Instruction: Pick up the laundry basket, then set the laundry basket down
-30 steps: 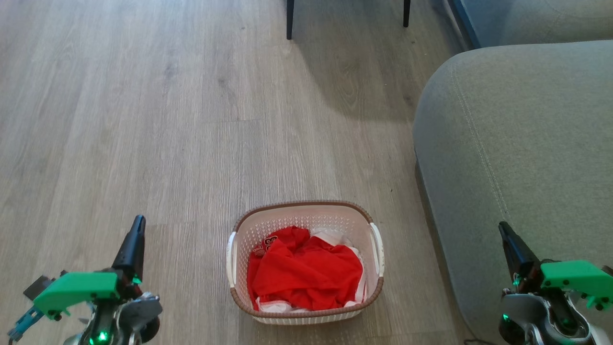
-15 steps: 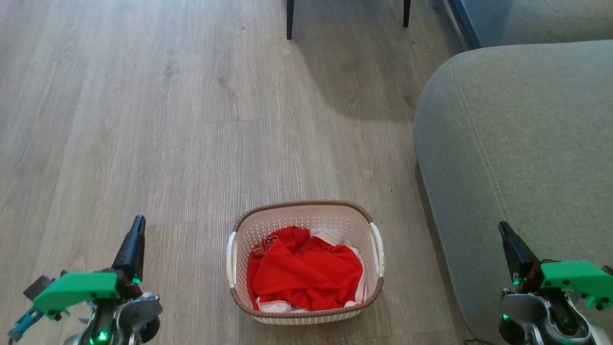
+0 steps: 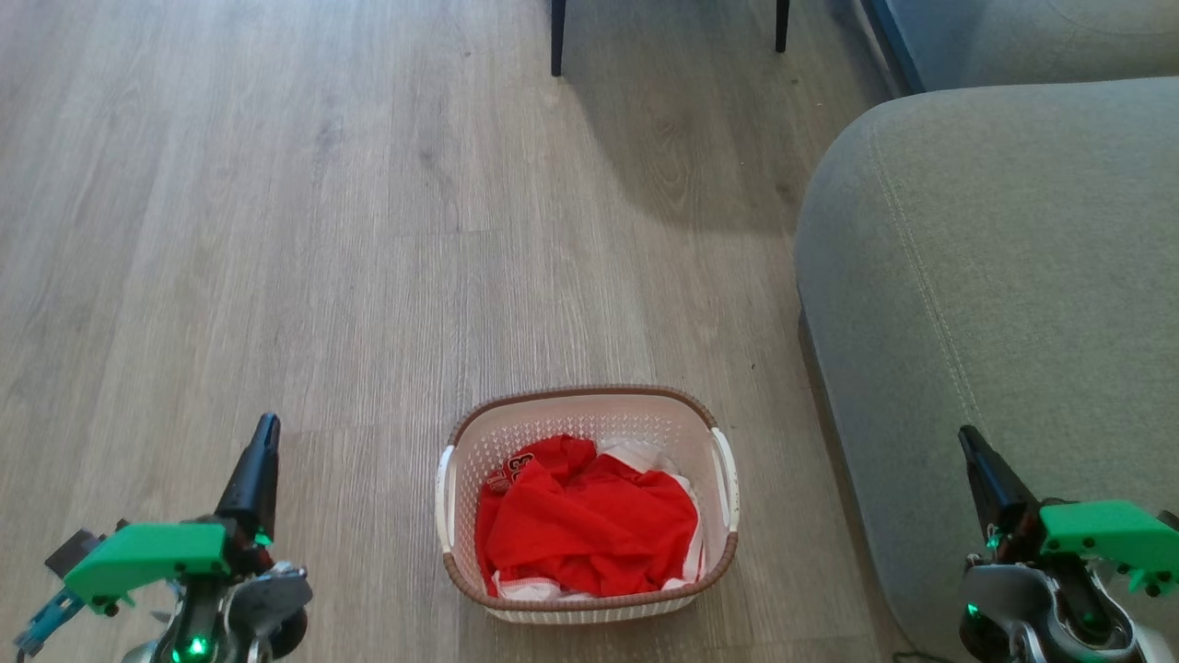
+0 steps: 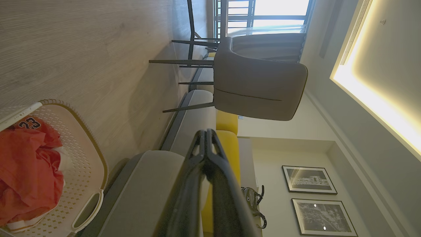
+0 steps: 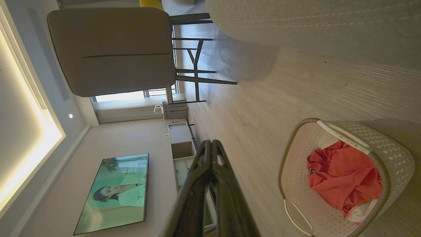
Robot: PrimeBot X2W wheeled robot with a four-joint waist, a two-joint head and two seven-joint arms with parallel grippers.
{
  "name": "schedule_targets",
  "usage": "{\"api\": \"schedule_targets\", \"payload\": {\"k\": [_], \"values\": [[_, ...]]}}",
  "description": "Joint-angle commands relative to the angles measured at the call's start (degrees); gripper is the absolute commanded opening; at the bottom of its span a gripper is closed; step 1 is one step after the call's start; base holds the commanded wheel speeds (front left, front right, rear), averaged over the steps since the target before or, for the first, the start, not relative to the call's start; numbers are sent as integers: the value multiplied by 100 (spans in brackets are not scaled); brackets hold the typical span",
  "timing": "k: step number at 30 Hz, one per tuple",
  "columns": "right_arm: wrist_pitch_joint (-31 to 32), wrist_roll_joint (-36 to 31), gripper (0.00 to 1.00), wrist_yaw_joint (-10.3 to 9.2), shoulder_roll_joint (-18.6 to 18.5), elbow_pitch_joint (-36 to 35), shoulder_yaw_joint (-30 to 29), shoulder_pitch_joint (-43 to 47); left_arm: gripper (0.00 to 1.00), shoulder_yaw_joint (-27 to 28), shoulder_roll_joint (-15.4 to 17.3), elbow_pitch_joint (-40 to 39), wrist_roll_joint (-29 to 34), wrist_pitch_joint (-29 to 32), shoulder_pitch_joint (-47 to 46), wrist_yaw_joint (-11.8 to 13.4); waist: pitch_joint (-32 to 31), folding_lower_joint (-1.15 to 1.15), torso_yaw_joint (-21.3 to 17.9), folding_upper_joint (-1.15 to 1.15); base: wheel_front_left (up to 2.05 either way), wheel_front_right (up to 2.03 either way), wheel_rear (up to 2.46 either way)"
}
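Laundry basket (image 3: pixel 589 394) of cream-white perforated plastic, brown braided rim, sits on the pale wooden plank floor (image 3: pixel 276 230) near the grey fabric sofa (image 3: pixel 995 276), crumpled red clothing (image 3: pixel 589 525) inside. The left gripper (image 3: pixel 266 424) and right gripper (image 3: pixel 966 436) hover either side, well apart from it, dark fingers pressed together, empty.

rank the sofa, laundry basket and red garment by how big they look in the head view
1. sofa
2. laundry basket
3. red garment, lying inside the basket, so clearly smaller
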Motion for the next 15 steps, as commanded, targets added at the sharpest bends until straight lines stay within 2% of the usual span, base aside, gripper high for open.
{"api": "schedule_targets", "payload": {"k": [1, 7, 8, 15], "values": [[43, -47, 0, -9, -51, -202, 98, -284, 0, 207, 22, -170, 15, 17, -340, -39, 0, 0, 0, 0, 0, 0, 0], [42, -47, 0, -9, -51, -202, 98, -284, 0, 207, 22, -170, 15, 17, -340, -39, 0, 0, 0, 0, 0, 0, 0], [-1, 0, 100, 0, 0, 1, 1, 0, 100, 0, 0, -1, 0, -1, 0, 0, 0, 0, 0, 0, 0, 0, 0], [-55, -7, 100, 0, 48, 359, 84, 188, 100, -55, -4, 333, 15, -50, 255, 7, -5, 0, 1, 0, 0, 0, 0]]}}
